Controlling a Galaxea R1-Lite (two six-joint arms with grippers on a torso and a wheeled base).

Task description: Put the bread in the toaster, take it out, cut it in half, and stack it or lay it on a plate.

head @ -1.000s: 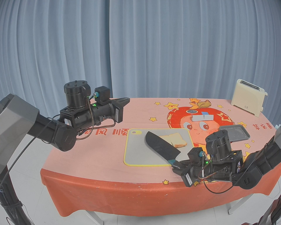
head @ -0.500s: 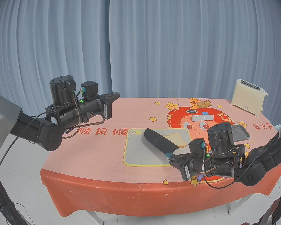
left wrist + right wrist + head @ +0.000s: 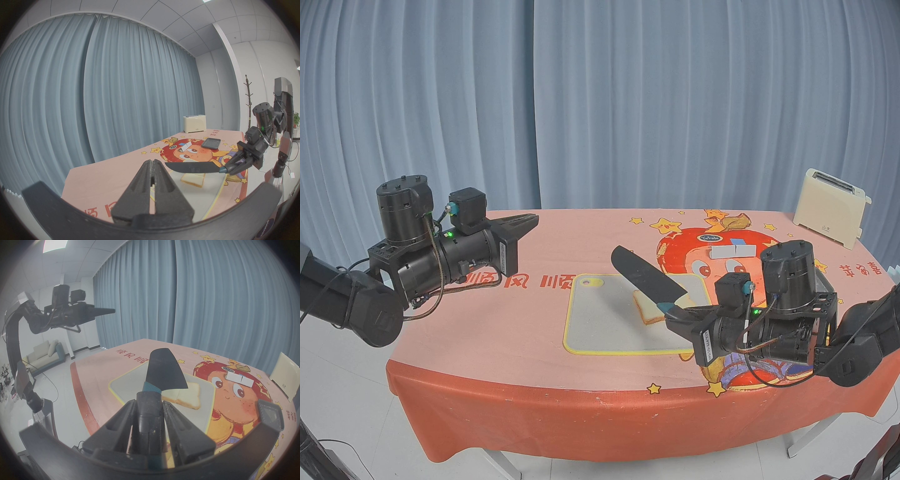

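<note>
A toasted bread slice (image 3: pixel 649 307) lies on the grey, yellow-rimmed cutting board (image 3: pixel 600 315), and a cut line shows across the bread (image 3: pixel 184 396) in the right wrist view. My right gripper (image 3: pixel 675 319) is shut on the handle of a black knife (image 3: pixel 647 279), holding the blade lifted above the board and the bread. The knife (image 3: pixel 193 166) hangs level over the bread (image 3: pixel 193 179) in the left wrist view. My left gripper (image 3: pixel 530 220) is shut and empty, held high above the table's left end. A dark plate (image 3: pixel 211 143) lies beyond the board, near the cream toaster (image 3: pixel 830 208).
The table (image 3: pixel 506 331) wears an orange printed cloth. The toaster stands at the far right corner. A small white and blue block (image 3: pixel 733 250) lies on the cartoon print behind the board. Grey curtains hang behind the table.
My right gripper has lifted the knife off the board and swung its blade up. My left arm has drawn back to the left, away from the board.
</note>
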